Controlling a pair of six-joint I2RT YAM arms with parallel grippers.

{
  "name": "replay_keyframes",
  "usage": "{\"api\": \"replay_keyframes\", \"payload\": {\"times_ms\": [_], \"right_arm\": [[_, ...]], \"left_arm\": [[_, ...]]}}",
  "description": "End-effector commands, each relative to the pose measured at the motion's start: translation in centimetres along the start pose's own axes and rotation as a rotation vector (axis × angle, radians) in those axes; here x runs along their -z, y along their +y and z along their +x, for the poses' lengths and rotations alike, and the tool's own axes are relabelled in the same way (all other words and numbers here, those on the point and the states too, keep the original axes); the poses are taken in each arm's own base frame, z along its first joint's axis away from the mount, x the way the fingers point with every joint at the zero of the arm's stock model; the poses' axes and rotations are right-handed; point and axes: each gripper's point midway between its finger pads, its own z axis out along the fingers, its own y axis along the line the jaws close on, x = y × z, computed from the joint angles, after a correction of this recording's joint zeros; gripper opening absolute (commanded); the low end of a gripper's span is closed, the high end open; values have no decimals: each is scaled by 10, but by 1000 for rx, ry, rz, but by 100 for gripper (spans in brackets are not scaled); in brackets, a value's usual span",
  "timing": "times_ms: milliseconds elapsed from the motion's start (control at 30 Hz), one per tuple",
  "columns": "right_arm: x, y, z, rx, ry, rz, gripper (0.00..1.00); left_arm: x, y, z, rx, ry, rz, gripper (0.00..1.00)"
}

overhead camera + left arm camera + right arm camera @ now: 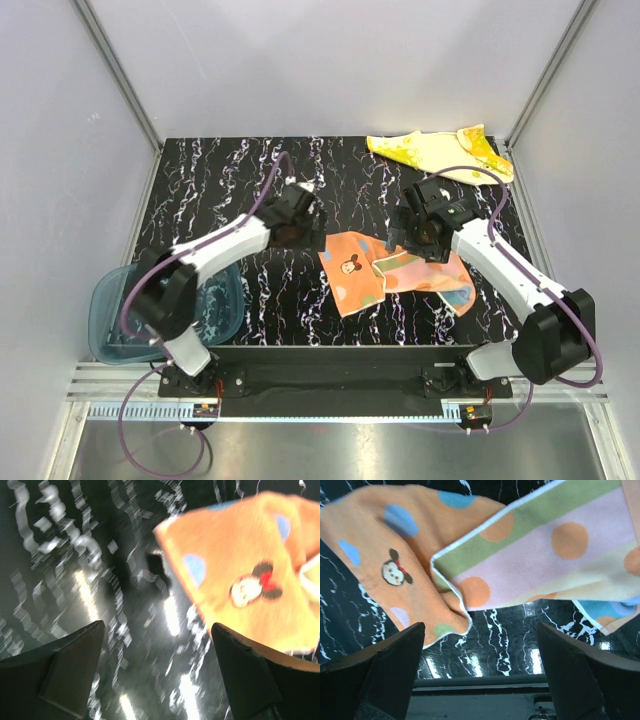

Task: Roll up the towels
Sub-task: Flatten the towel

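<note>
lying on the black marbled table [220, 180], a little right of centre toward the near edge, the orange towel [352, 278] is sitting unrolled and rumpled. its left part is lying flat with pale blue patches and a small mouse print [395, 572] facing up. its right part is folding over onto itself, showing a striped green, pink and cream side with orange dots. the right gripper [428, 232] is hovering over that folded part near the towel's far edge. its fingers [395, 665] are standing wide apart with nothing between them, only towel and table showing below. the left gripper [297, 228] is hanging just beside the towel's far left corner, over bare table. its jaws are also spreading wide and holding nothing, and its wrist view is blurring. whether either gripper is touching the cloth, cannot tell. the yellow towel [440, 152] is lying loosely spread, not rolled, at the far right corner of the table, apart from both grippers. a teal plastic tray [110, 320] is sitting at the near left, overhanging the table's left edge, beside the left arm's base.
</note>
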Motion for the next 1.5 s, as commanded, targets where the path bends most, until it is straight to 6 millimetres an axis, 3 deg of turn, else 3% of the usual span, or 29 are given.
{"api": "replay_keyframes", "payload": {"times_ms": [0,133,167,333,433,667,733,800,833,933,1067,1233,1333,1467], "right_arm": [[2,-11,13,21,15,11,100],[1,-13,22,25,28,-3,100],[1,-14,24,29,32,-3,100],[4,-18,25,33,19,-1,100],[5,-19,22,35,10,5,100],[0,-22,21,34,19,18,100],[-2,-23,24,35,29,23,100],[-4,-24,24,32,30,27,100],[-4,-26,23,32,28,31,100],[-5,-28,20,23,24,37,100],[-9,-23,6,-8,28,27,100],[-25,-33,-18,-25,14,95,100],[-45,-38,-34,-49,33,117,99],[-79,-31,-59,-37,55,156,98]], "left_arm": [[-27,-18,-25,38,-18,-14,90],[-56,-15,-25,45,21,-78,87],[-67,-12,-18,46,51,-94,87],[-87,-15,-12,57,92,-105,84],[-95,-17,-8,59,104,-92,74],[-111,-26,-1,47,132,-45,30],[-112,-27,-1,41,135,-42,12],[-106,-26,-3,35,135,-43,0],[-101,-25,-4,29,134,-45,0],[-67,-18,-20,-21,94,-69,0],[0,3,-37,-130,41,-136,0],[48,34,-25,-214,22,-207,0],[58,45,-12,-253,56,-225,0],[45,61,10,-314,93,-256,0]]}}
